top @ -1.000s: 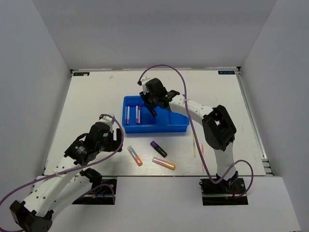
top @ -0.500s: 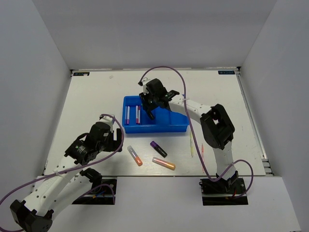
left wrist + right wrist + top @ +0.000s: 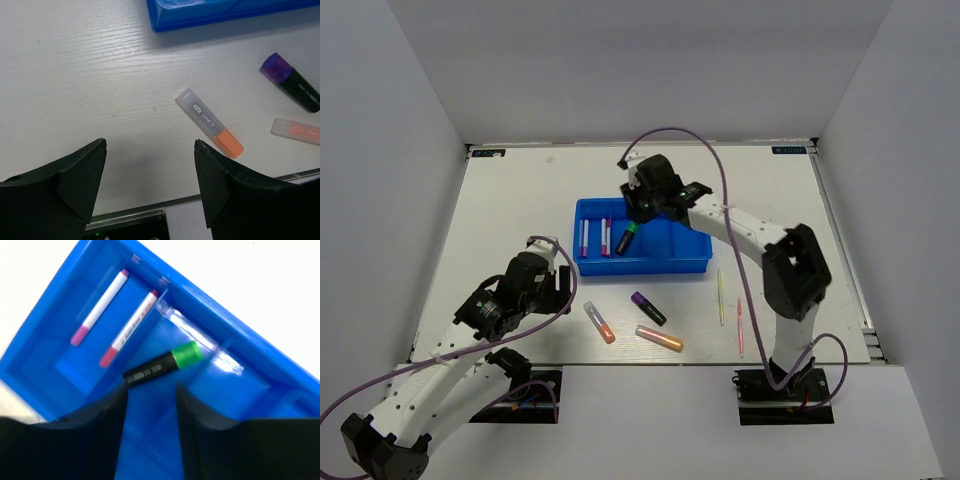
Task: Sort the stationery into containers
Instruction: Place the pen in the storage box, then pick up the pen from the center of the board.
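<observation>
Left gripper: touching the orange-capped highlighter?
Apart. Left wrist view: left gripper hangs open, and bare table shows between it and the orange-capped highlighter.

You are looking down on a white table [image 3: 520, 200]. Behind its far edge stands a plain pale grey back wall [image 3: 640, 60]. A left wall [image 3: 380, 150] and a right wall [image 3: 910, 150] of the same grey close the table in at its sides. Along the table's right edge runs a metal rail [image 3: 842, 250]. At the table's far left corner sits a small label [image 3: 488, 153], too small to read. The light is even, and up close the tabletop shows a fine streaked grain.
</observation>
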Controlling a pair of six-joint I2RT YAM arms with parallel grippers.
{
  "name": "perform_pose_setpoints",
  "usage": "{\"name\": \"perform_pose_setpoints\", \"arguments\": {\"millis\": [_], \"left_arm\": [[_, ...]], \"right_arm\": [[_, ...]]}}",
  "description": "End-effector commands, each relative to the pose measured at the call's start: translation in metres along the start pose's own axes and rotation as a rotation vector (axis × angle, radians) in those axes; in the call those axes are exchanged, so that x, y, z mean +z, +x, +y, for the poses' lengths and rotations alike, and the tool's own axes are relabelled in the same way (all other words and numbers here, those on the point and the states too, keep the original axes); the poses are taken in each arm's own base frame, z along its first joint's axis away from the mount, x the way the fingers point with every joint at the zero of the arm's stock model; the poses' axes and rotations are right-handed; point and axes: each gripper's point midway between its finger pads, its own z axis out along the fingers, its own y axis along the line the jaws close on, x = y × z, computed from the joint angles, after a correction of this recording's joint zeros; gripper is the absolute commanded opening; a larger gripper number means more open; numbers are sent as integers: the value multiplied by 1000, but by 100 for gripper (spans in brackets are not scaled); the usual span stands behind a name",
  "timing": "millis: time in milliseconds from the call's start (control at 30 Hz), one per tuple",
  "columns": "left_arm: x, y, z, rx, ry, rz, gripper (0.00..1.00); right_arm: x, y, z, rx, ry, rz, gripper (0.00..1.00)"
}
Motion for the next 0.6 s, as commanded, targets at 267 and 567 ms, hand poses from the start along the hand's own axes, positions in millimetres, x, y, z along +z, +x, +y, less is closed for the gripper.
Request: {"name": "perform_pose_setpoints", "arguments": {"millis": [267, 567], "left_arm": [[7, 7, -16, 24, 82, 61, 29], [7, 5, -15, 16, 75, 49, 87]], "right_arm": [[-156, 98, 60, -260, -436, 185, 50], [-136, 184, 78, -304, -375, 252, 57]]}}
